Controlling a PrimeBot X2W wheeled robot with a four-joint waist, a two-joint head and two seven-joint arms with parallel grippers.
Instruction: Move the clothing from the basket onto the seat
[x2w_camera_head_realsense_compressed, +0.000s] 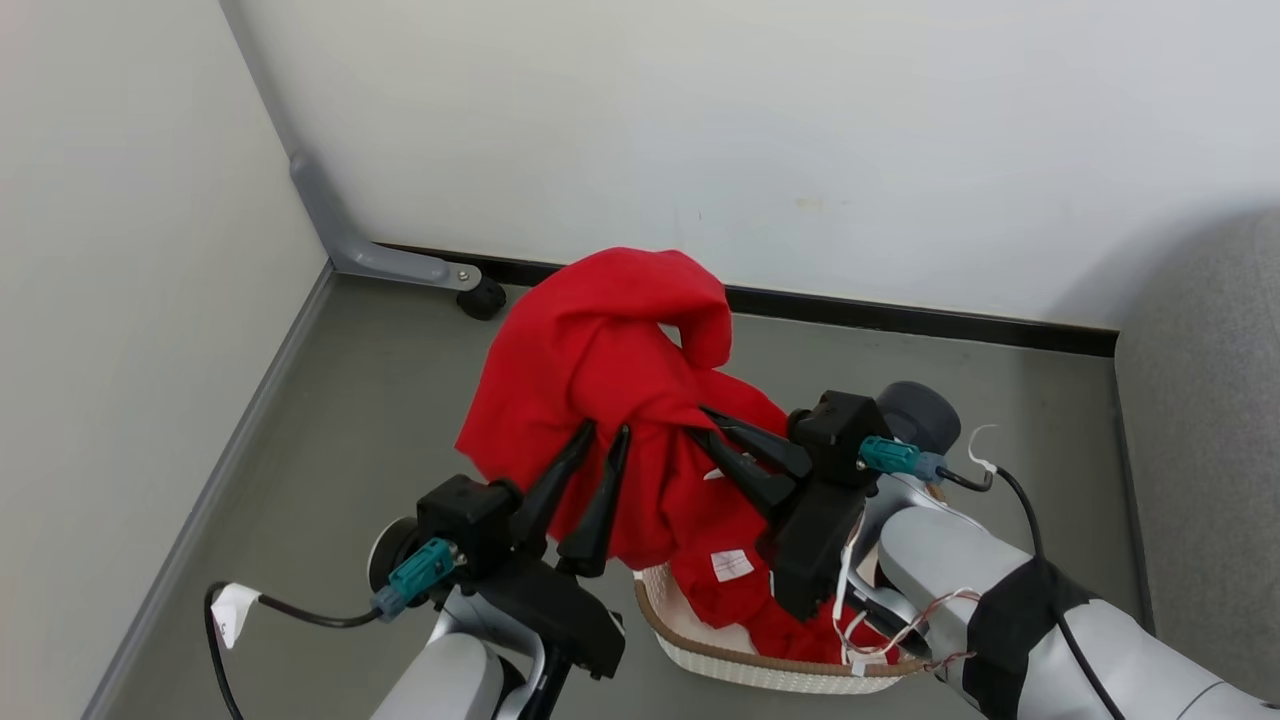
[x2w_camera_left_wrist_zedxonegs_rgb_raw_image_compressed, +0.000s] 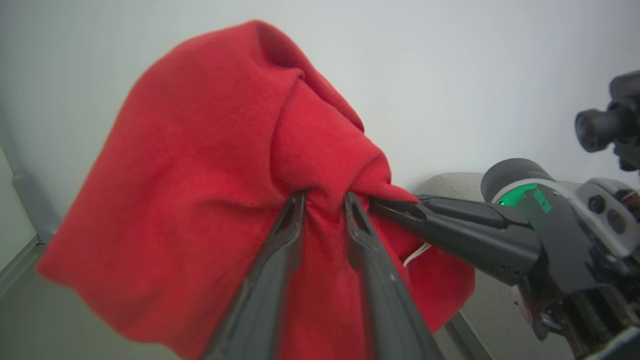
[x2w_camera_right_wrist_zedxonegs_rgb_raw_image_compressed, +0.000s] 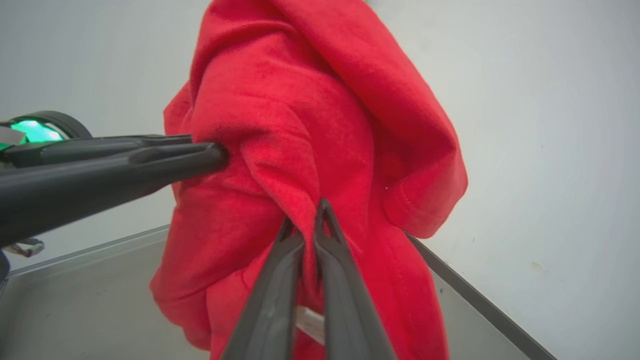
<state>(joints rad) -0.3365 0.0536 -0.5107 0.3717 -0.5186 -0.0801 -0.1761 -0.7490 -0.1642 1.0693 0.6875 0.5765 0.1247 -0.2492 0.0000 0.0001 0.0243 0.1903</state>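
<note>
clothing (x2w_camera_head_realsense_compressed: 590, 340) drapes over both: right gripper (x2w_camera_head_realsense_compressed: 697, 420) clamps it, left gripper (x2w_camera_head_realsense_compressed: 607, 428) is releasing it.

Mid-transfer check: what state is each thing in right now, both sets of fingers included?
clothing: bunched, lifted above the basket, lower part hanging into it.
left gripper: fingers opening, releasing a fold of the clothing.
right gripper: fingers shut on the clothing, close beside the left gripper.
basket: upright on the floor, red fabric inside.
seat: off to the right, apart from the clothing.
</note>
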